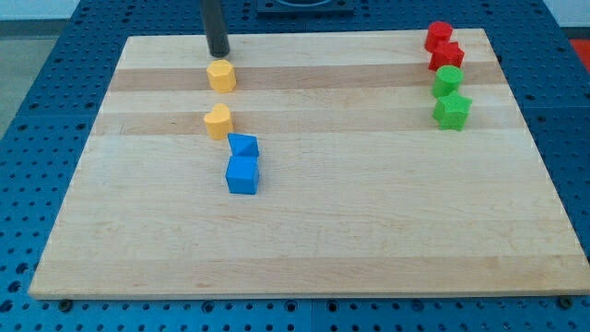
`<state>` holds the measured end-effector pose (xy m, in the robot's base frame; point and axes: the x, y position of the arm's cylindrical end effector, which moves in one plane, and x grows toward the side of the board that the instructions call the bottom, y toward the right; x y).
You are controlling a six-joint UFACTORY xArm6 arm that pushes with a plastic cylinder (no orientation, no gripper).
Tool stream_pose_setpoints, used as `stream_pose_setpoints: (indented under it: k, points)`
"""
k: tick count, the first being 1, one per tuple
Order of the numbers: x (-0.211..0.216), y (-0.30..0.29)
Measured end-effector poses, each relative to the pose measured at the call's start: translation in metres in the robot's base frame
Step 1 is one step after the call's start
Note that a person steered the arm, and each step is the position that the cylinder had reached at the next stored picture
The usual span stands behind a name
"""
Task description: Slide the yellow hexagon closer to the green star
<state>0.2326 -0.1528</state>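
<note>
The yellow hexagon (221, 76) sits near the top left of the wooden board (369, 240). My tip (218, 53) is just above it in the view, close to or touching its upper edge. The green star (452, 111) lies far off at the view's right. A second yellow block (218, 121), shaped like a heart, lies below the hexagon.
A green round block (448, 80) sits just above the green star. Two red blocks (439, 35) (446, 56) lie above that at the top right. Two blue blocks (243, 146) (242, 174) lie below the yellow ones, left of centre.
</note>
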Motion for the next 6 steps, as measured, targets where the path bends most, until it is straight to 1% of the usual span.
stream_pose_setpoints:
  k: [2, 3, 4, 6]
  points:
    - [0.041, -0.002]
    - [0.052, 0.006]
    - [0.069, 0.026]
    - [0.122, 0.077]
